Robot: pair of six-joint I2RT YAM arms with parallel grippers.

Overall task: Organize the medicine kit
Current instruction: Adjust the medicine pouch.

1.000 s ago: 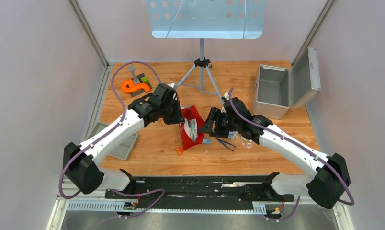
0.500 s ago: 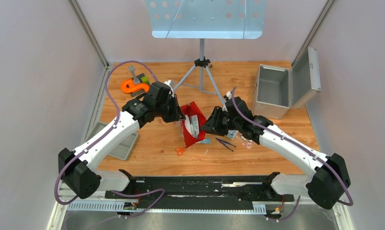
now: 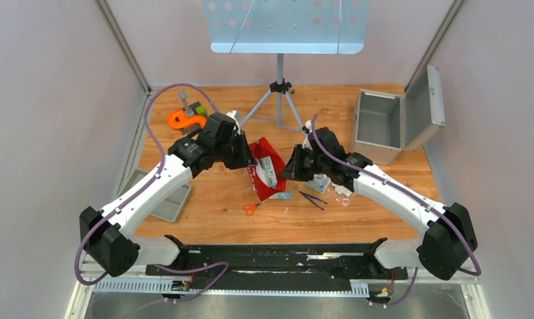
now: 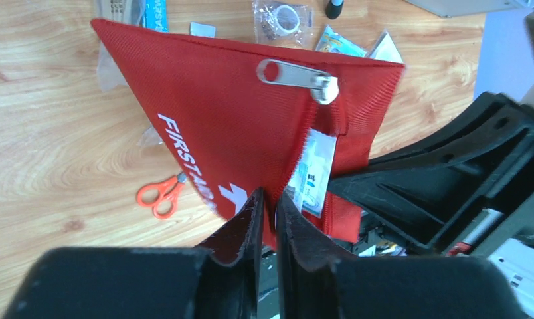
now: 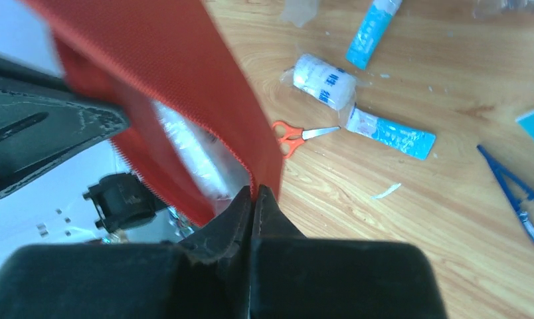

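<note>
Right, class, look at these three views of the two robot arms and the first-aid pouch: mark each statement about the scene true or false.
1. The left pincer and the right pincer are both shut on the red pouch. True.
2. The orange scissors are inside the pouch. False: they lie on the table beside it.
3. The metal box has its lid open. True.
4. The right pincer holds the blue tweezers. False: they lie on the table.
</note>
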